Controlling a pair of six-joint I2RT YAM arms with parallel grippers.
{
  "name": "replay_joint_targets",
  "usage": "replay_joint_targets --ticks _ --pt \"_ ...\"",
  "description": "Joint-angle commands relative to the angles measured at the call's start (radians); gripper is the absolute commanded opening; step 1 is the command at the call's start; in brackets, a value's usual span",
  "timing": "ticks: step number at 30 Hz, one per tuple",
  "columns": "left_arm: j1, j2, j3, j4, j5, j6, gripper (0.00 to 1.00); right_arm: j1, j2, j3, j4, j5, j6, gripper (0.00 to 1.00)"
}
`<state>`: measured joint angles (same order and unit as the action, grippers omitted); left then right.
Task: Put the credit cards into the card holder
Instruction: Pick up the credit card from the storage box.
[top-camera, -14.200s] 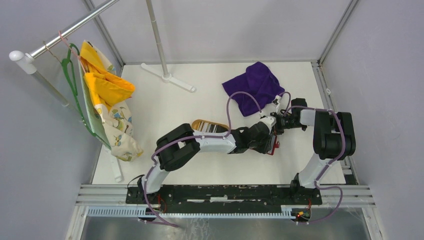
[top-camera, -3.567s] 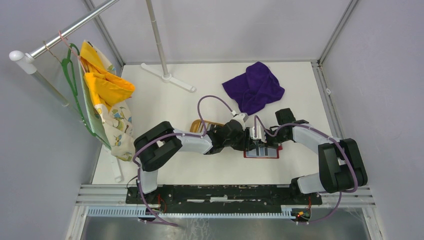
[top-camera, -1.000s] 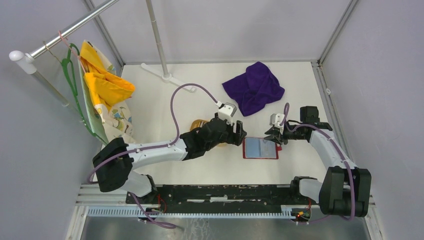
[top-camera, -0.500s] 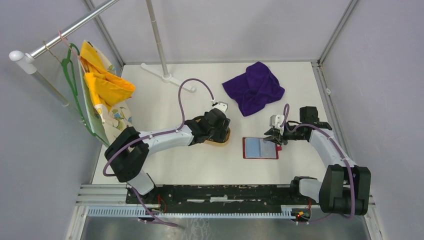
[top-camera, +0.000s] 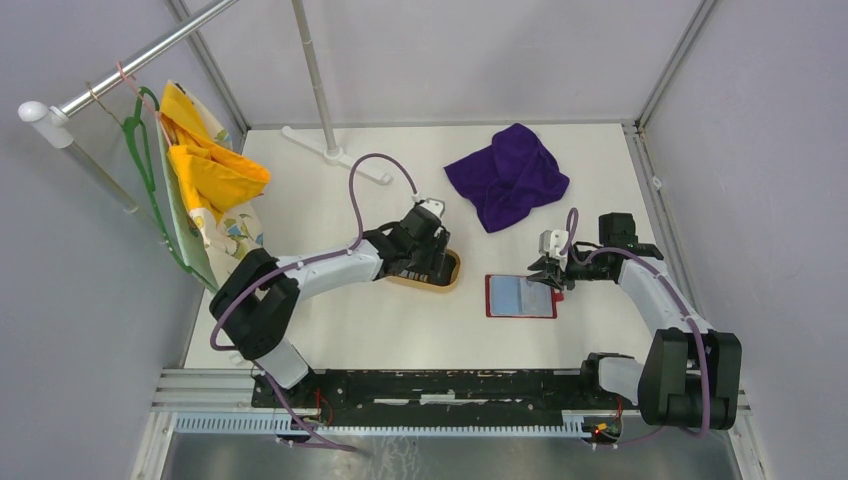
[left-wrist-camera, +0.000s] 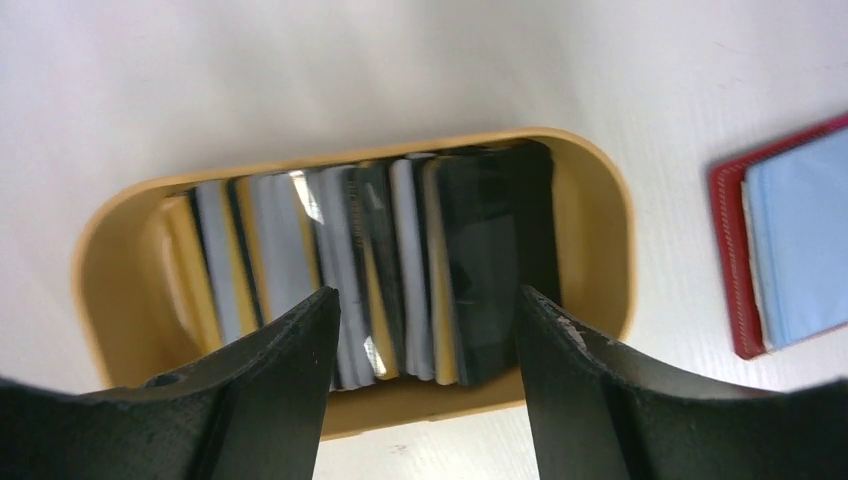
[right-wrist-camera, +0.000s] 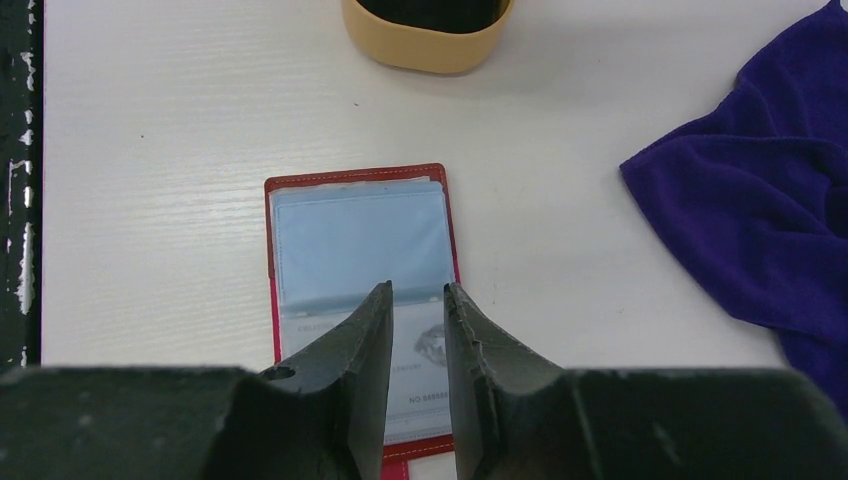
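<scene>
Credit cards (left-wrist-camera: 400, 270) are standing on edge, black, grey and white, packed in the tan tray (left-wrist-camera: 600, 200) on the desk (top-camera: 350, 330) | your left claw (left-wrist-camera: 425, 300) is hanging wide over them, gripping none | card holder (right-wrist-camera: 355, 240) is lying open right of the tray, pockets looking mostly unfilled | your right claw (right-wrist-camera: 417, 295) is hovering narrow above it, empty

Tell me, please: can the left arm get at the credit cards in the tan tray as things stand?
Probably yes. The left gripper hangs right over the tan tray with its jaws open, both fingers over the row of credit cards. Nothing shows between the fingers and the cards.
</scene>
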<state>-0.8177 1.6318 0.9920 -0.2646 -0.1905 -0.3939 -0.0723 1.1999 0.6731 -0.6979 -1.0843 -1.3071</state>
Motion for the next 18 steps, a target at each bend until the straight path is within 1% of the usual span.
replay_joint_targets --ticks 1,5,10,18 --pt "0.068 -0.055 0.046 -0.037 -0.052 0.051 0.72 0.008 0.001 0.002 -0.008 -0.054 -0.019 0.31" --pt "0.139 -0.064 0.044 -0.049 -0.019 0.067 0.76 0.009 -0.002 0.001 -0.008 -0.054 -0.021 0.31" --pt "0.199 -0.056 0.04 -0.039 0.071 0.075 0.77 0.011 -0.006 0.0 -0.008 -0.055 -0.021 0.31" --pt "0.219 -0.04 0.032 -0.04 0.111 0.077 0.79 0.011 -0.008 0.0 -0.008 -0.057 -0.021 0.3"
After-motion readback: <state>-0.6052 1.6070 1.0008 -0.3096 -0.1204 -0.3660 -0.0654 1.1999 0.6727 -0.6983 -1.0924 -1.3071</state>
